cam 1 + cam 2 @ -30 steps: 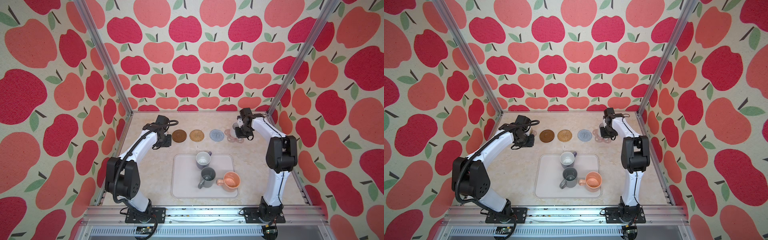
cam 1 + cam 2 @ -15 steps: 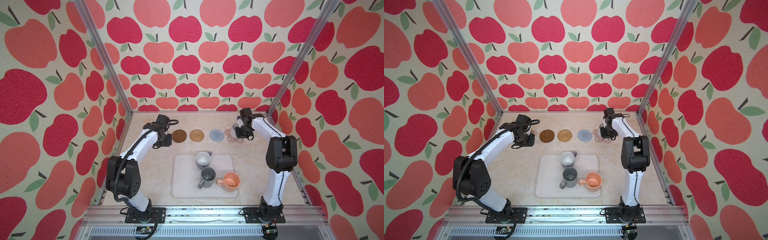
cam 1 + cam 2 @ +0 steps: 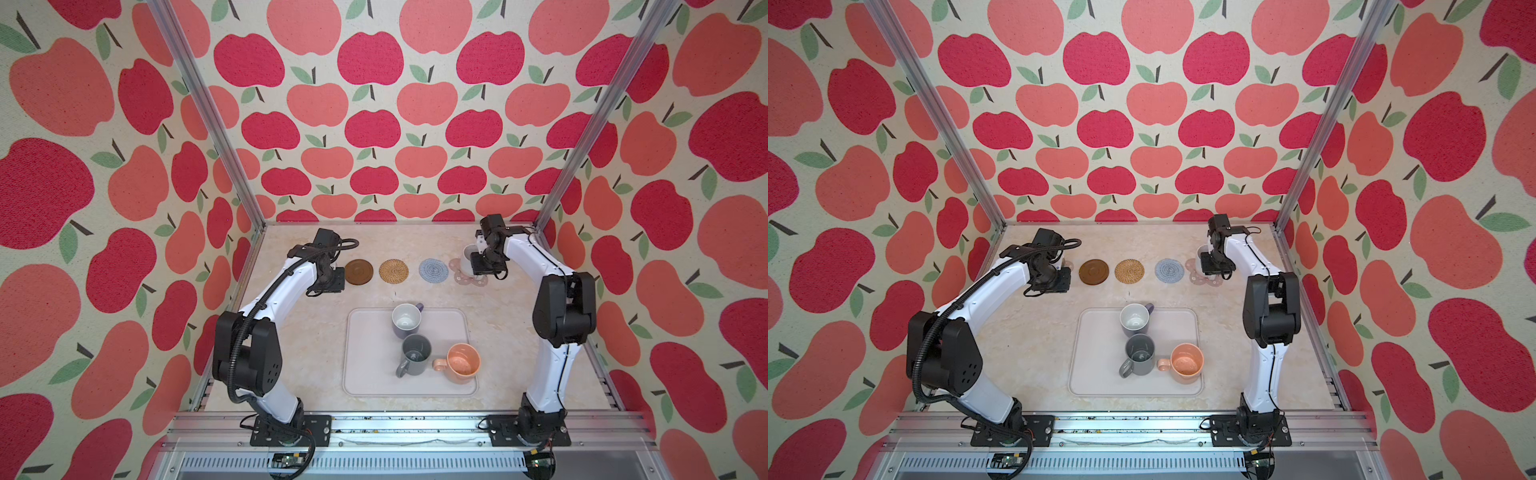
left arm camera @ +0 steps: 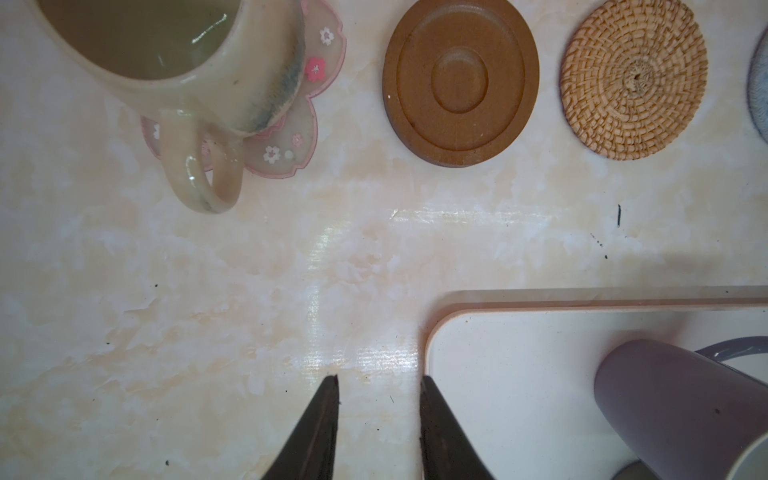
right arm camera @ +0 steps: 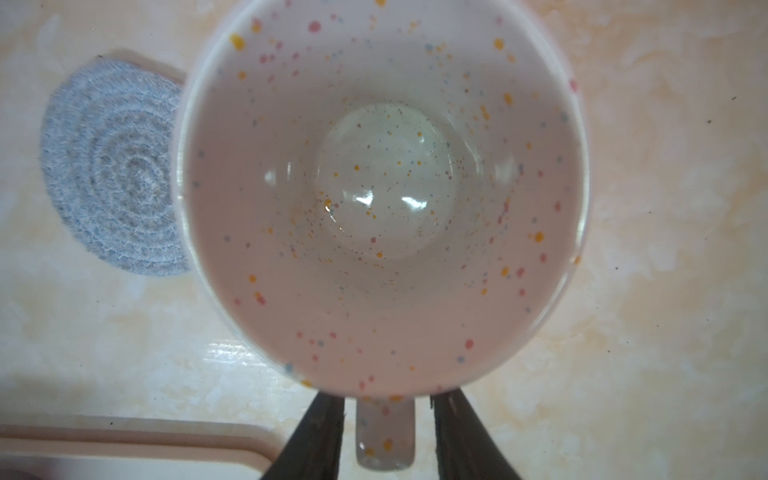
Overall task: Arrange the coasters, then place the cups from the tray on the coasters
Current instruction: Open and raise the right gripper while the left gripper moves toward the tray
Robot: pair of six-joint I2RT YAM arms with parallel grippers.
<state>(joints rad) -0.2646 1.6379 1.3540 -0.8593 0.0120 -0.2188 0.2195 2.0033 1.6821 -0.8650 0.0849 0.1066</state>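
The white speckled mug [image 3: 469,252] stands upright on a pink flower coaster [image 3: 463,279] at the right end of the coaster row, in the upper right of the tabletop [image 3: 519,353] in both top views. The right gripper [image 5: 387,395] is at the mug's handle. The right wrist view shows a dark finger on each side of the handle with a thin strip of table between finger and handle, so the jaws are spread and pinch nothing. Leftward along the row lie the grey-blue knitted coaster [image 3: 433,270], the rattan coaster [image 3: 393,271] and the dark brown disc [image 3: 358,272]. At the left end, a second pink flower coaster [image 4: 291,141] carries the beige-olive mug [image 4: 174,54], mostly hidden behind the left arm [image 3: 286,286] in the top views. The left gripper [image 4: 378,379] hangs over bare table just beside a corner of the tray [image 3: 361,374], its jaws slightly parted with nothing between them. The tray sits at lower centre. On it the lavender mug [image 3: 406,320] stands at the upper edge and the dark grey mug [image 3: 415,353] below it. The peach mug [image 3: 462,362] is to the right, its handle pointing at the grey one.
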